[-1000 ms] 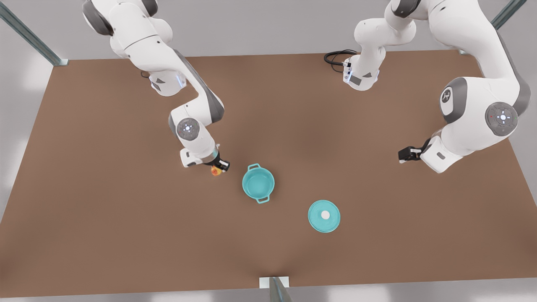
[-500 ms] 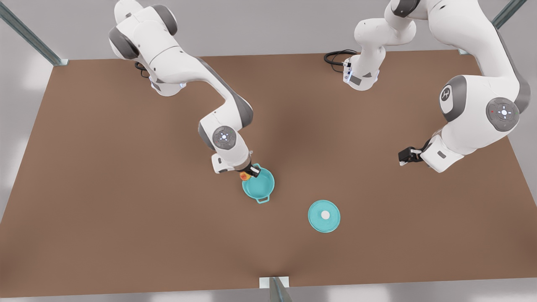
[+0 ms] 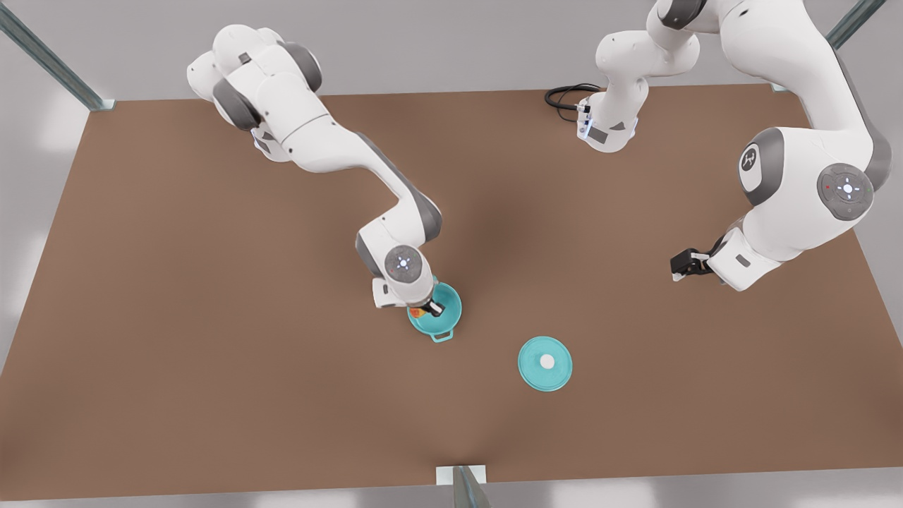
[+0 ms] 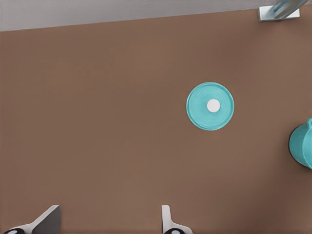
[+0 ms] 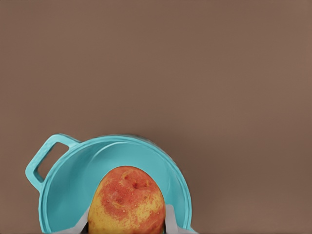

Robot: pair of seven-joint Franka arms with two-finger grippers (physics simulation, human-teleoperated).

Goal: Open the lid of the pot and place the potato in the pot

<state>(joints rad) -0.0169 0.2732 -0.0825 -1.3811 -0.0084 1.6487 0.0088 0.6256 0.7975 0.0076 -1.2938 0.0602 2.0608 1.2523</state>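
The pot [image 3: 437, 314] was a small round teal vessel, smooth and matte, with loop handles; one handle [image 5: 46, 161] was plain in the right wrist view and one [image 3: 442, 336] in the front view; its inside was teal and bare where visible. The pot lid [image 3: 544, 363] was a flat round teal disc with a small white knob [image 4: 213, 105] at its centre, lying flat on the brown matte table [image 3: 211, 353], well apart from the pot toward the front view's right. The potato [image 5: 126, 201] was an oval lump, yellow-orange with reddish patches and a faintly speckled skin. Count: one pot, one lid, one potato, two arms.

The right gripper [image 3: 427, 309] stood over the pot's opening, at the side nearer the front view's left; its jaws pinched the potato, one finger [image 5: 170, 219] against each flank; the potato hung above the teal interior, held clear of the pot floor as far as could be judged.

The left gripper [image 3: 683, 264] hung over bare table at the front view's right, well apart from lid and pot, waiting; its fingers [image 4: 166, 219] were spread with nothing between them; lid and the pot's edge [image 4: 302, 145] lay in its wrist view.
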